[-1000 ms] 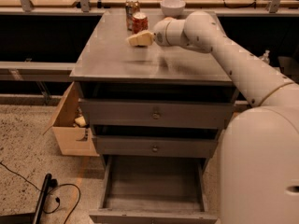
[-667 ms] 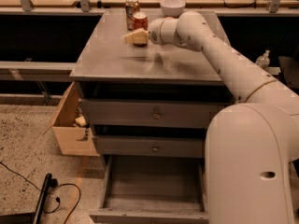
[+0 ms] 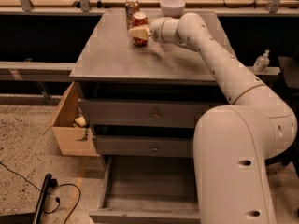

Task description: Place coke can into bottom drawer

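The coke can (image 3: pixel 139 19), red with a silver top, stands upright on the grey cabinet top (image 3: pixel 117 55) near its back edge. My gripper (image 3: pixel 139 32) is at the can, its cream tip across the can's front at mid height. The white arm reaches in from the right over the cabinet top. The bottom drawer (image 3: pixel 149 185) is pulled out below the two knobbed drawers, and its grey tray shows nothing inside.
A darker gold-brown can (image 3: pixel 132 7) stands just behind the coke can. A white bowl (image 3: pixel 172 6) sits to their right. An open cardboard box (image 3: pixel 70 125) stands left of the cabinet. A black cable (image 3: pixel 46 195) lies on the floor. My white base (image 3: pixel 238 162) is beside the drawer.
My gripper has moved across to the coke can. The cans and bowl have not moved.
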`<state>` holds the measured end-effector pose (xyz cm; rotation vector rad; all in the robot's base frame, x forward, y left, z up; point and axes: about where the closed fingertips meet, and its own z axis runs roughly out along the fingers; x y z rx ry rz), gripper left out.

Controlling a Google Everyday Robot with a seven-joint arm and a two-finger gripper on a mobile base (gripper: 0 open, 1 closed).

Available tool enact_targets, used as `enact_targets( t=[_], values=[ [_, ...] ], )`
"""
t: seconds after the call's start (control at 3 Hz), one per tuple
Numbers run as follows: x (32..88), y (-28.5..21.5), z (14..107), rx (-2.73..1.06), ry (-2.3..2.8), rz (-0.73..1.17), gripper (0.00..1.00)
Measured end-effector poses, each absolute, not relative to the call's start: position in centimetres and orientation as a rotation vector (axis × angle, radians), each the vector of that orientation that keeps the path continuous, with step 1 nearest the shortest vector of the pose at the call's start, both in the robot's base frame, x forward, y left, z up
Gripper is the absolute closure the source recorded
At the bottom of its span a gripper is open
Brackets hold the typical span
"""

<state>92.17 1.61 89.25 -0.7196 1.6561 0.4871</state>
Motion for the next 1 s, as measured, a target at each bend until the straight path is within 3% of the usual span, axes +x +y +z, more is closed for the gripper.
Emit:
enact_targets(
  t=[0.33,0.67,1.0],
  values=[
    [92.2,2.1,89.3,-0.751,1.610,0.526,0.65],
    [88.3,1.8,92.3,-0.830,1.519,0.648,0.95],
    [82.5,-0.7,94.2,-0.859,1.508,0.756,1.00]
  ],
)
